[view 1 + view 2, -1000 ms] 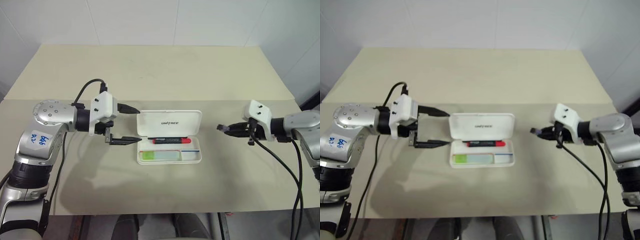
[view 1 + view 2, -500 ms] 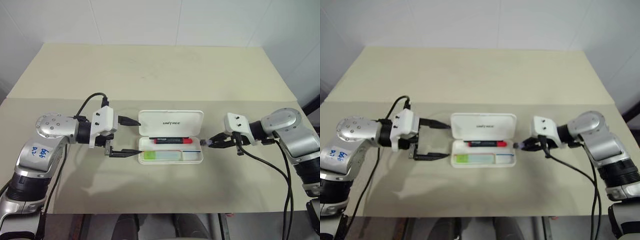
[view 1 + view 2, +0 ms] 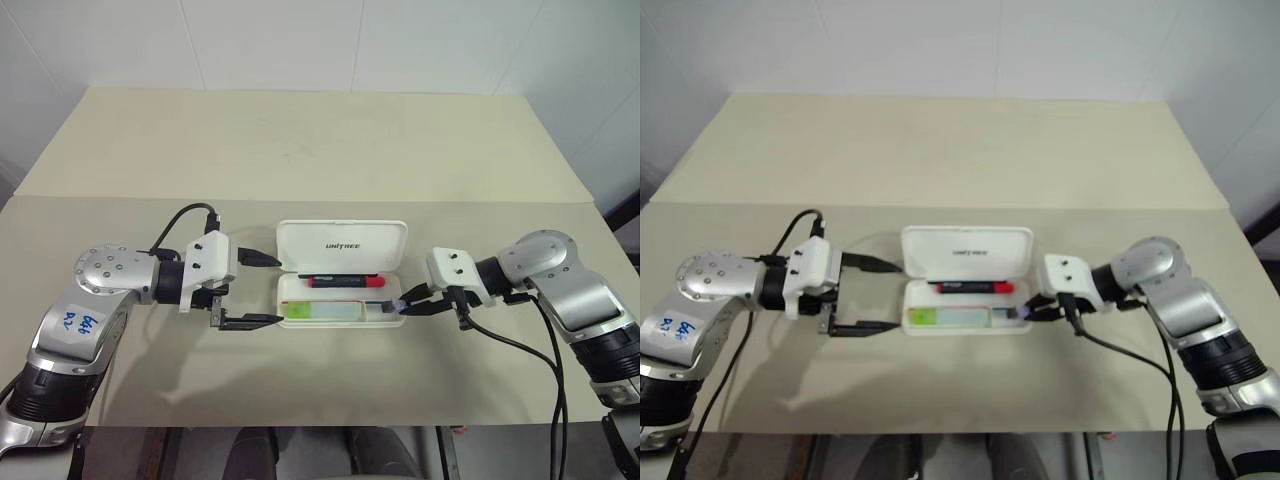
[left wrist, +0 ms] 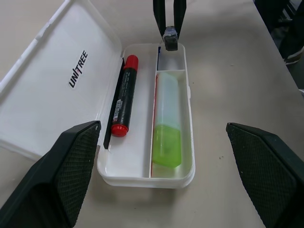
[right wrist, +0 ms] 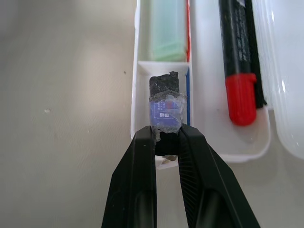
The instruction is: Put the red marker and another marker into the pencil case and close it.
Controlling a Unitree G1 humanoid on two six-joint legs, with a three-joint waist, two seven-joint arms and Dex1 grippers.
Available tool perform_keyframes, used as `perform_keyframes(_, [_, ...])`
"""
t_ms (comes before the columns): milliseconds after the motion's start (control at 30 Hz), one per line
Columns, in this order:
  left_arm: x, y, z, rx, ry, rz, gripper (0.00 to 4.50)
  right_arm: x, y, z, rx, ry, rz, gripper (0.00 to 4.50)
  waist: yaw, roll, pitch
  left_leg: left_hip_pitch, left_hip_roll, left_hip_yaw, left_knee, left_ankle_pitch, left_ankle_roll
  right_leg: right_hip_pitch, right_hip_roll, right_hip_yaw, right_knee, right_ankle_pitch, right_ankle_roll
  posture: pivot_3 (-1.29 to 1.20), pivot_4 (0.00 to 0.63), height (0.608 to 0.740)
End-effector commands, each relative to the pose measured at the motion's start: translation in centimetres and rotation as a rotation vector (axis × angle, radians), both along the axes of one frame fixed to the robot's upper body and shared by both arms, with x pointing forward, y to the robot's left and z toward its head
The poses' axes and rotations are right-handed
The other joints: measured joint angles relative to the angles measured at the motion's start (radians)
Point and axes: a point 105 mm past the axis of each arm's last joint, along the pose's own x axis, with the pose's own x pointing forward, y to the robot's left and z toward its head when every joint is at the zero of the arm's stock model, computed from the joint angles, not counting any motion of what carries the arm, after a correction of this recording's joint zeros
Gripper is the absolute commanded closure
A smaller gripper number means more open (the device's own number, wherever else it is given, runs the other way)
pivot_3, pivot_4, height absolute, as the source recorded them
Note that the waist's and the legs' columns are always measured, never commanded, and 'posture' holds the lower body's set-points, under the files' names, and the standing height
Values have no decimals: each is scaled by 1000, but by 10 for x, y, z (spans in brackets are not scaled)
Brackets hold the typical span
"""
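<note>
The slim black red marker with red ends (image 3: pixel 345 281) and the flat mint-green translucent marker (image 3: pixel 320 311) are lying lengthwise, parallel, in the open white plastic pencil case (image 3: pixel 342 325). The left gripper's (image 3: pixel 262 290) 2 fingers are standing apart; the right gripper's (image 5: pixel 166 142) are clamping a small dark eraser-like block (image 5: pixel 164 102).

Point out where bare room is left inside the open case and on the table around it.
Free: the small end compartment of the white plastic hinged pencil case, under the right gripper and its small dark block; also the beige table behind the lid. Crowded: red-ended black marker and pale green highlighter fill the rest; open left gripper flanks the other end.
</note>
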Motion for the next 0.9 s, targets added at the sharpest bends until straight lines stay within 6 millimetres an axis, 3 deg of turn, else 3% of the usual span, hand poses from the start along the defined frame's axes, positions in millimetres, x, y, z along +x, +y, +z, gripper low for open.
perform_keyframes(33, [-4, -4, 7, -9, -40, -22, 0, -1, 4, 2, -2, -24, 18, 4170, 1, 0, 0, 0, 0, 0, 0, 0, 0, 0, 0, 0, 0, 0, 0, 0, 150, 740])
perform_keyframes(300, [-2, -3, 7, -14, -45, -12, 0, 2, 7, -2, -14, -22, 17, 4170, 0, 0, 0, 0, 0, 0, 0, 0, 0, 0, 0, 0, 0, 0, 0, 0, 150, 740])
perform_keyframes(533, [0, -2, 8, -15, -52, -3, 0, 6, 13, 5, 25, -50, 14, 1848, 0, 0, 0, 0, 0, 0, 0, 0, 0, 0, 0, 0, 0, 0, 0, 0, 150, 740])
perform_keyframes(700, [1, -2, 9, -15, -59, -1, 0, 15, 17, 27, 96, -102, -9, 20, -1, 0, 0, 0, 0, 0, 0, 0, 0, 0, 0, 0, 0, 0, 0, 0, 150, 740])
perform_keyframes(900, [5, 0, 9, -9, -64, 5, 0, 20, 19, 55, 214, -144, -48, 20, 1, 0, 0, 0, 0, 0, 0, 0, 0, 0, 0, 0, 0, 0, 0, 0, 150, 740])
